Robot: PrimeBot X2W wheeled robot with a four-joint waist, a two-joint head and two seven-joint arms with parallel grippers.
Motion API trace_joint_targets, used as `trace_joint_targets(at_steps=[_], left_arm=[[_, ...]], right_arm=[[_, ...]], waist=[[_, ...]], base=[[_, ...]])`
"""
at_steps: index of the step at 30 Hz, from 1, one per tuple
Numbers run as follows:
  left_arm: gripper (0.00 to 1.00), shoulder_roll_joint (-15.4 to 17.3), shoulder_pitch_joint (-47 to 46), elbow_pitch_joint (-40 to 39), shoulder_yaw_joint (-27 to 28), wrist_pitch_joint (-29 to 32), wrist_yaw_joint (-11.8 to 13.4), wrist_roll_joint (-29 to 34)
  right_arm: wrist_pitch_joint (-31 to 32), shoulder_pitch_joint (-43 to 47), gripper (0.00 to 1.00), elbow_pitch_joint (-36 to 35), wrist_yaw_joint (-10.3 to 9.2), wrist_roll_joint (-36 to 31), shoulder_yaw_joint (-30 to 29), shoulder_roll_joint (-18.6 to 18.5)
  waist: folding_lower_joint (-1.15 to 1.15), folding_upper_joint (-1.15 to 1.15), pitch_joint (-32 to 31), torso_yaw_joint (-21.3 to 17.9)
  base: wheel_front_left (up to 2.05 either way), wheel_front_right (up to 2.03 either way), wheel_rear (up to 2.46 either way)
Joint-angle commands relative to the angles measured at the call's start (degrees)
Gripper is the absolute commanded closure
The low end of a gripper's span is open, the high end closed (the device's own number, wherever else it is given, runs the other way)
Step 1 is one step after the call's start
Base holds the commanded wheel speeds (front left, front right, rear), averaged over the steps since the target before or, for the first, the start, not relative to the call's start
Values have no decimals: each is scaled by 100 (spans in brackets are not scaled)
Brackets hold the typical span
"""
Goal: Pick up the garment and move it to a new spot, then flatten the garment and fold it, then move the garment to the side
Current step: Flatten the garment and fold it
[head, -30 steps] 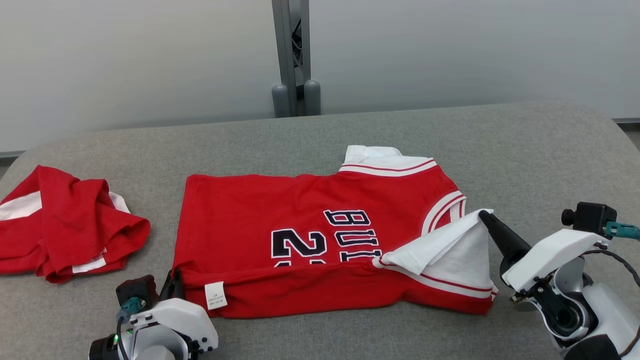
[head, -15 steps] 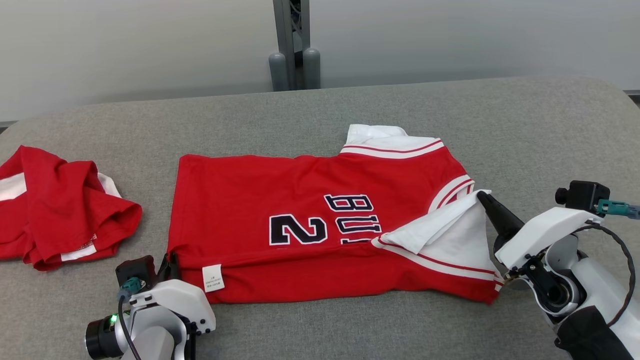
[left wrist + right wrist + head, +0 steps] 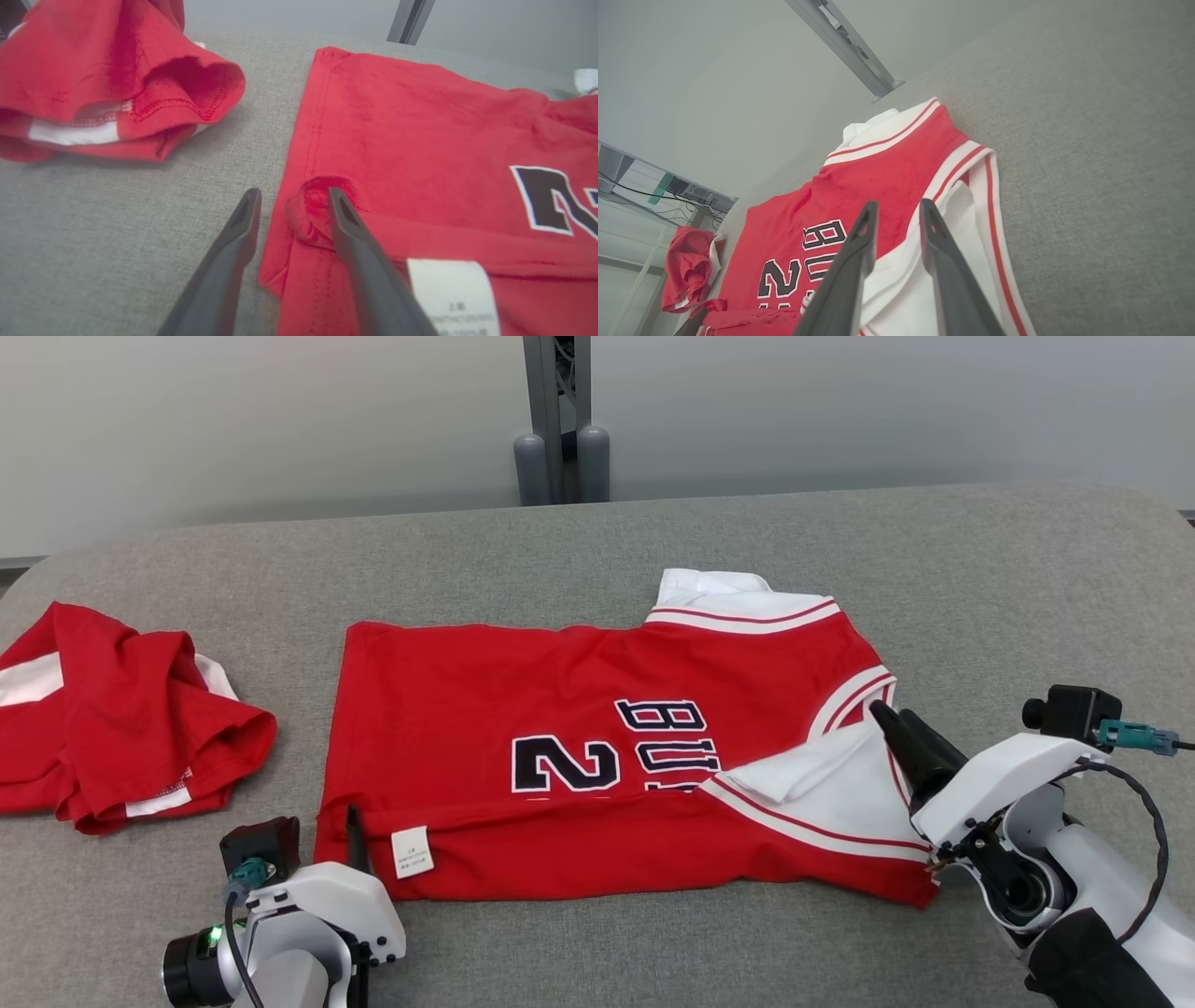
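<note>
Closer, left hand [image 3: 293,192] straddles puckered garment [image 3: 420,135].

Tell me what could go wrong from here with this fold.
The left claw stands open with a puckered corner of the jersey between its fingers; pulling away may snag it and undo the folded edge.
The right claw is open right at the white sleeve, which lies rumpled, so the fold may stay uneven.
The other red garment lies close on the left; moving the jersey that way could tangle them.
</note>
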Motion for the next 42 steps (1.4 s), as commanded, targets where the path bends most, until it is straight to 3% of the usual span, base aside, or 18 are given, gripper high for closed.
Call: trace_joint_targets(at_steps=[1, 13, 23, 31, 42], left_arm=[[0, 33, 34, -44, -11, -21, 40, -13], [0, 33, 478, -681, 318, -21, 170, 165], [0, 31, 1271, -1794, 561, -21, -123, 227], [0, 32, 1905, -2514, 555, -21, -264, 226], [0, 32, 2077, -2674, 382, -21, -205, -54]], right_arm=[[-75, -54, 0, 19, -2, 87, 44, -38], [-693, 169, 0, -104, -2, 346, 367, -347], [-1335, 873, 0, -365, -2, 135, 383, -562], [-1382, 1517, 0, -617, -2, -332, -357, -358], [-1374, 1926, 0, -745, -2, -783, -836, -82]], waist=[[0, 0, -9, 9], [0, 0, -333, 28], [0, 0, -637, 13], [0, 0, -716, -8], [0, 0, -709, 31]], base=[[0, 0, 0], [0, 0, 0], [0, 0, 0], [0, 0, 0], [0, 0, 0]])
